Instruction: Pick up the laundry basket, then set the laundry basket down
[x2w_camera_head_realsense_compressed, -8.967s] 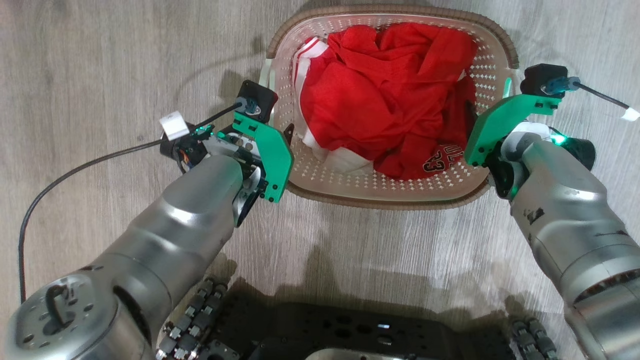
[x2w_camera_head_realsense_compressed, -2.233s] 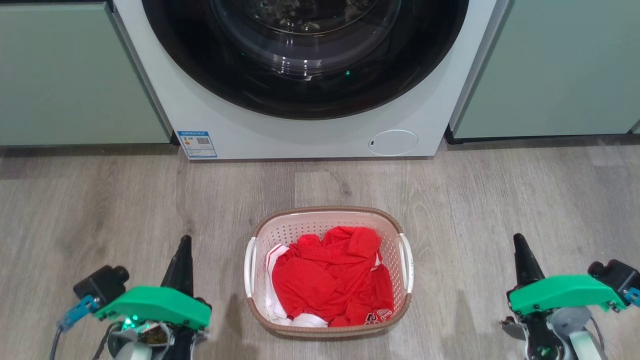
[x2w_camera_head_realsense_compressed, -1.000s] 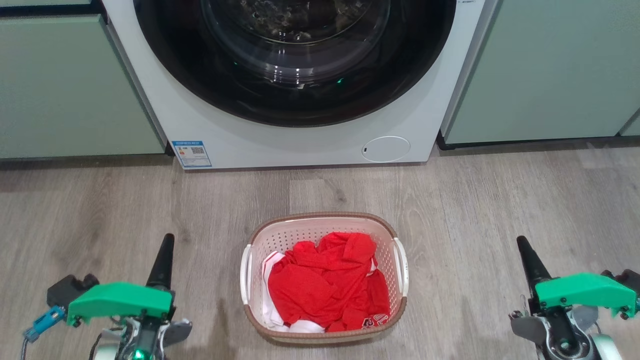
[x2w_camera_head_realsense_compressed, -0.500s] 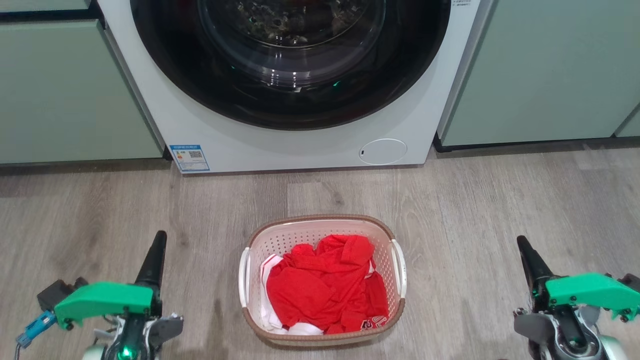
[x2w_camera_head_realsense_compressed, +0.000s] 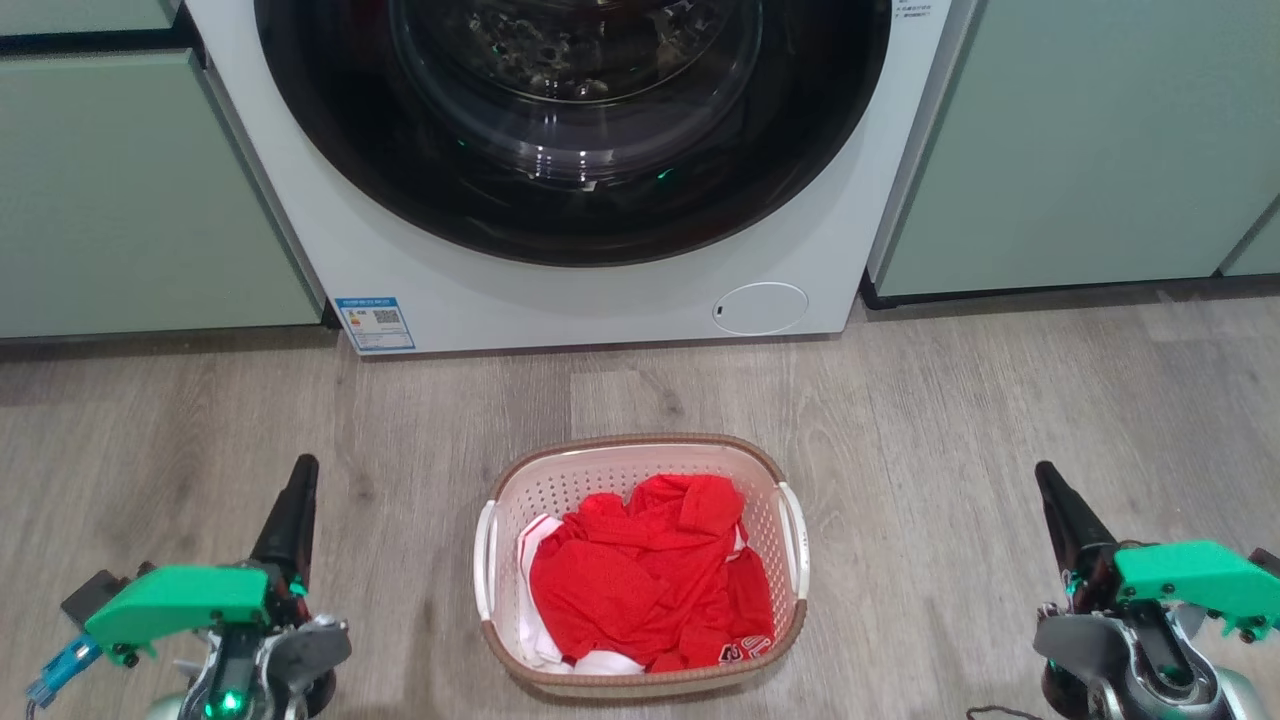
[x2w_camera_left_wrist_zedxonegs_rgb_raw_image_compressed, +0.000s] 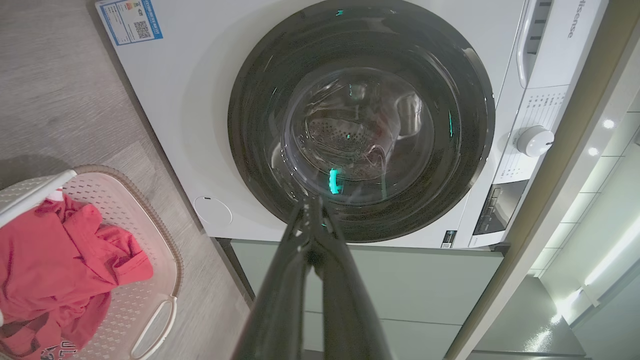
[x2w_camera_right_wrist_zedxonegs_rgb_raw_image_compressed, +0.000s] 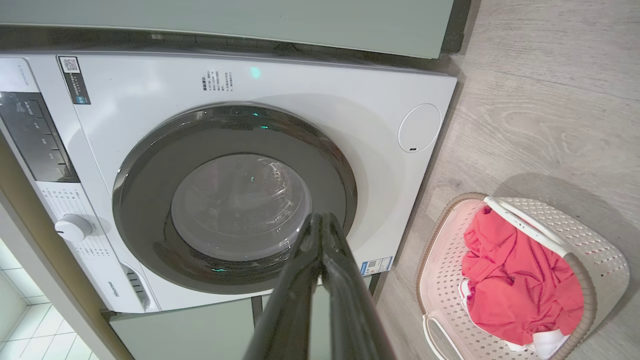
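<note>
The laundry basket is cream-white, perforated, with a brown woven-look rim and white side handles. It stands upright on the floor, holding crumpled red clothing.

The small cream-white laundry basket is smooth plastic, its walls punched with rows of small holes and its brown rim moulded to look woven. The crumpled red garment in it is fine mesh cloth, faintly shiny. The grey floor shows matt wood grain. At the far side, the white washing machine has a smooth, softly glossy front, and its round dark door is glossy glass full of reflections. The sage-green cabinet fronts left and right of it look flat and matt. The left gripper and right gripper have matt black fingers and smooth bright-green plastic brackets.
</note>
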